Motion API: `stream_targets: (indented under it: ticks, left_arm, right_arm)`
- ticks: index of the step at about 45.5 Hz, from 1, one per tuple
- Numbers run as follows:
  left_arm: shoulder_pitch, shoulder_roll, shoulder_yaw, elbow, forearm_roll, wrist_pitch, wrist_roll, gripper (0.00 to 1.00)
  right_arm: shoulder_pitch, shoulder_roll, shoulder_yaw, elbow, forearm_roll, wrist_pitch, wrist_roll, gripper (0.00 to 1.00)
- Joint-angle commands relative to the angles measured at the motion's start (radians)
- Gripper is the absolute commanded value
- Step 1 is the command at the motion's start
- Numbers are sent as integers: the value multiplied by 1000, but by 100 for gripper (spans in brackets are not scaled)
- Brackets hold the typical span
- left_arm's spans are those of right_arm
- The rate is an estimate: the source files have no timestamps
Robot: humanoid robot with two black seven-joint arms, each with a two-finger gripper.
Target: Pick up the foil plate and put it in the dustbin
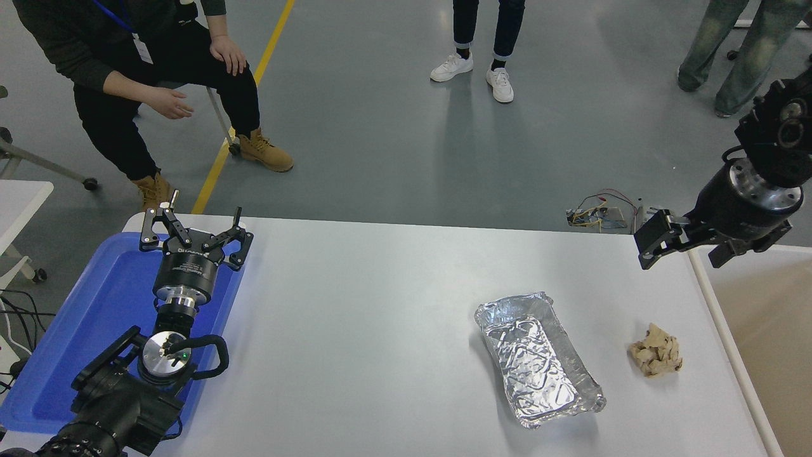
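Head view: white desk seen from the robot's side, people sitting and standing on the far floor
Progress: nothing done yet as far as this frame is showing; grasp, lift, carry and drop are all remaining
Foil plate: lying flat on the desk, right of centre, long axis running diagonally, empty inside
Dustbin: standing off the desk's right edge, white rim and tan interior showing, only partly in frame
Right gripper: hovering above the desk's far right corner, close to the dustbin rim; holding nothing, but how far it is opening I cannot tell at this angle
Plate vs right gripper: plate is lying nearer the camera and to the left, well apart, no contact
Left gripper: parked over the blue tray at lower left, fingers spread, holding nothing
Paper ball: sitting between plate and dustbin, apart from both
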Motion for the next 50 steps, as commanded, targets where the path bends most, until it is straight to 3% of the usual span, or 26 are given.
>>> stream_targets:
  ticks: [1,43,50]
  left_arm:
    - [0,0,-1,0,0,0,0,100]
    - [0,0,-1,0,0,0,0,100]
    - [0,0,-1,0,0,0,0,100]
  right_arm:
    - [-3,12,2,-1,0,0,1,100]
    - [-19,27,17,-33,0,0,1,100]
    - [-28,87,19,-47,0,0,1,100]
